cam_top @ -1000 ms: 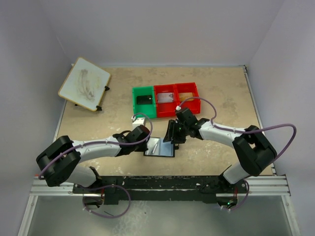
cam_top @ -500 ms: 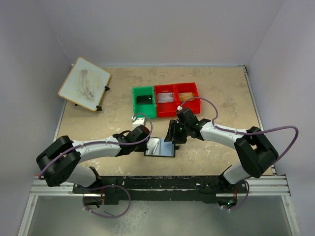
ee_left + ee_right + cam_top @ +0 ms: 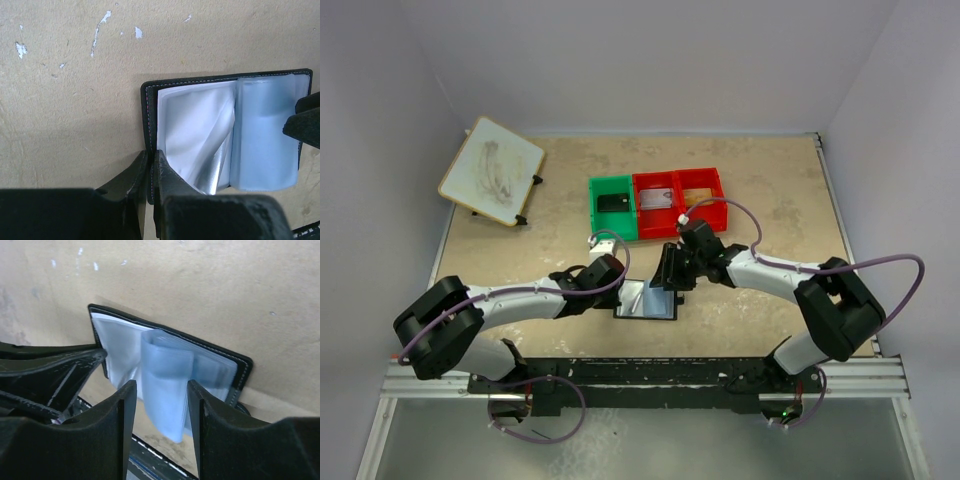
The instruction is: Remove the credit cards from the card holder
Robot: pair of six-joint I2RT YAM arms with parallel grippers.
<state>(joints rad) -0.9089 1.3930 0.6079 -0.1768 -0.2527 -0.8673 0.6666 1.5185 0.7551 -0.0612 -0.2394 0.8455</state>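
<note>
black card holder [image 3: 225, 135] is lying clenched in the left claw [image 3: 151, 157]; the released right claw [image 3: 161, 390] is risking pinching only sleeves [image 3: 165, 365].

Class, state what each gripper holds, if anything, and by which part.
Left gripper: the card holder, pinched by its black cover edge. Right gripper: holds nothing; its open jaws straddle the plastic sleeves.
</note>
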